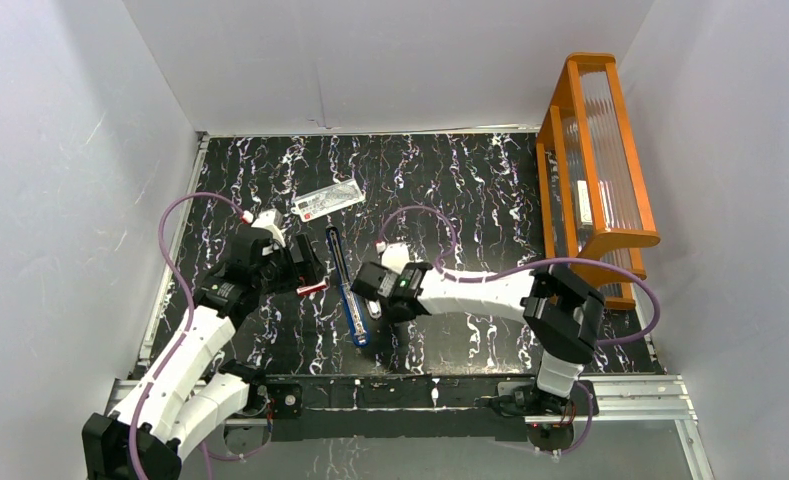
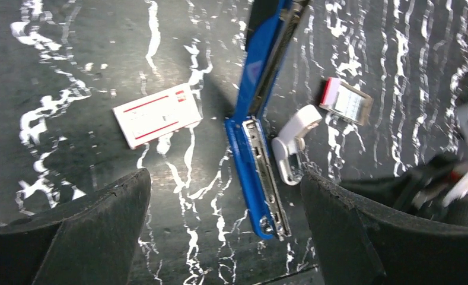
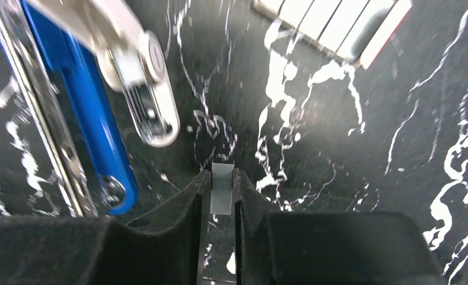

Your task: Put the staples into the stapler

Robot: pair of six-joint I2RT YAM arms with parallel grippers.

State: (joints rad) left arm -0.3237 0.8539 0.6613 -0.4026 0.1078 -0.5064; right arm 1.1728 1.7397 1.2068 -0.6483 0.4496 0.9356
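The blue stapler (image 1: 353,312) lies opened flat between my grippers, its silver rail (image 2: 266,178) facing up. My right gripper (image 3: 222,178) is shut on a short silvery strip of staples (image 3: 222,191) and holds it just right of the stapler's blue end (image 3: 95,124). The cardboard tray (image 3: 338,27) with more strips lies beyond it, and it also shows in the left wrist view (image 2: 346,101). The red-and-white sleeve (image 2: 157,114) lies left of the stapler. My left gripper (image 2: 225,231) is open and empty to the left of the stapler.
A white plastic piece (image 2: 293,142) lies against the stapler's right side. A flat clear packet (image 1: 328,200) lies farther back. An orange wooden rack (image 1: 595,160) stands at the right edge. White walls close in the dark marbled table (image 1: 470,200).
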